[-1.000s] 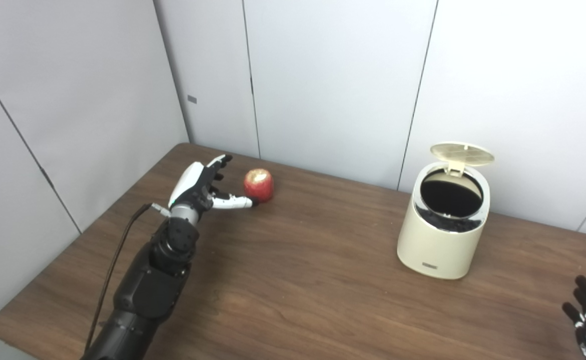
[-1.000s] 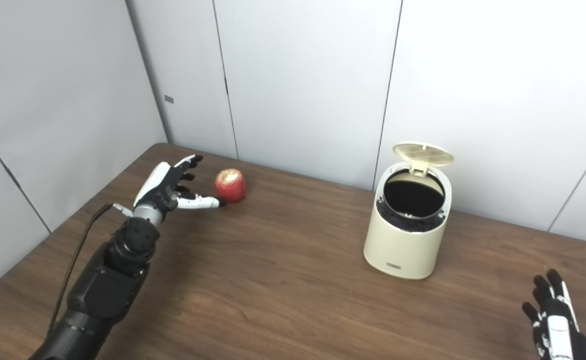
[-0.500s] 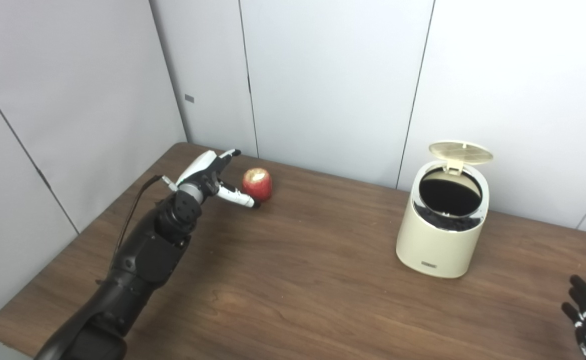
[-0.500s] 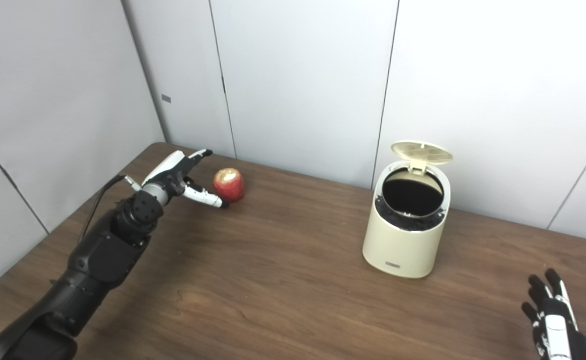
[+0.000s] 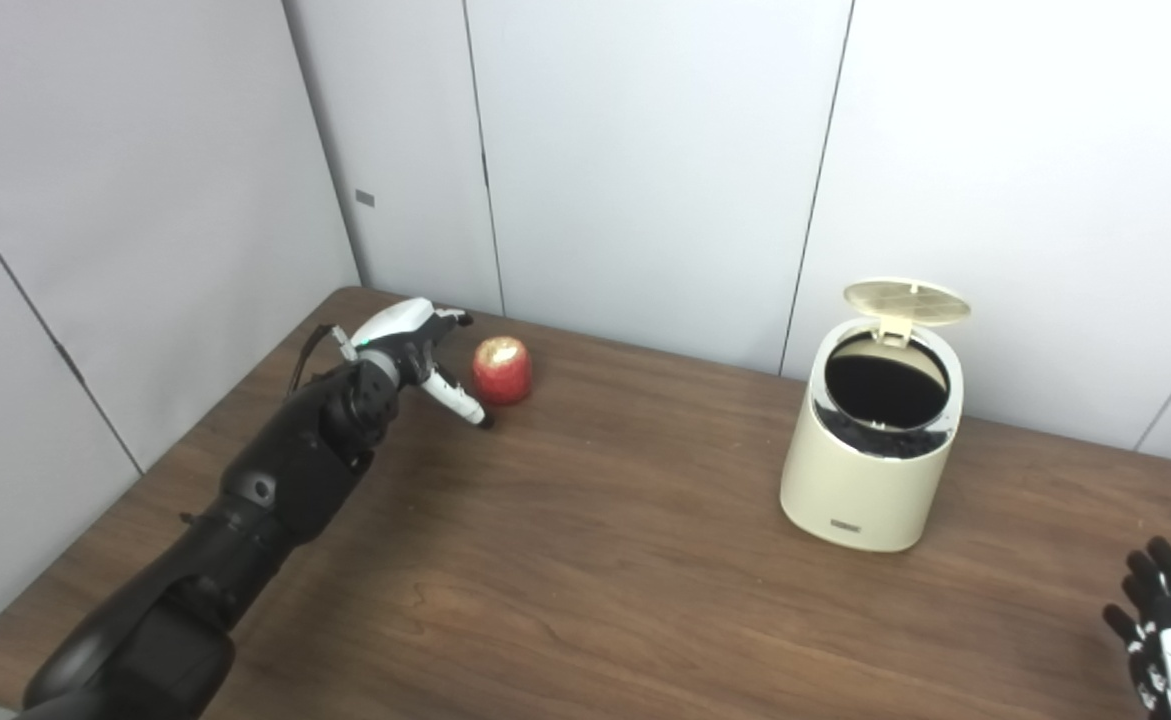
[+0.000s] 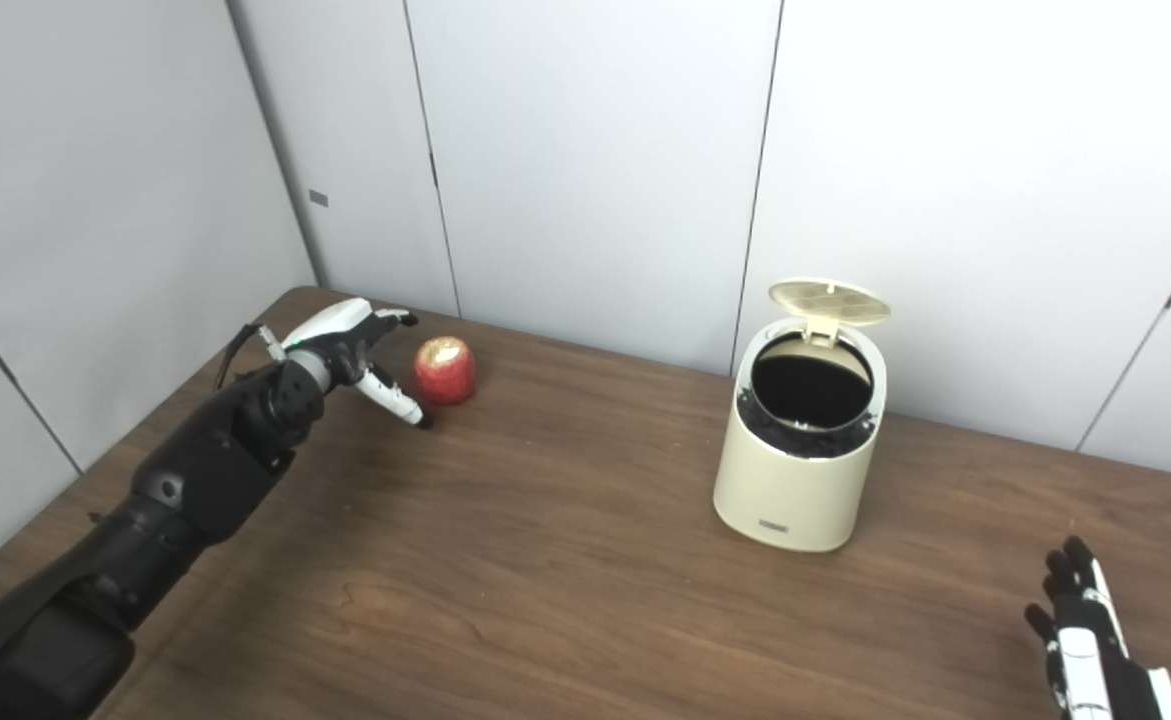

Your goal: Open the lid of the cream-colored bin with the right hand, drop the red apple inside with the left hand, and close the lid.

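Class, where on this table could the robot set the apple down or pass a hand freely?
Bare wood lies between the red apple and the cream bin, and along the near edge up to the right hand. It is crowded only where the left hand nears the apple.

The bin [image 5: 870, 470] bears a small label (seemingly text, too small to read).
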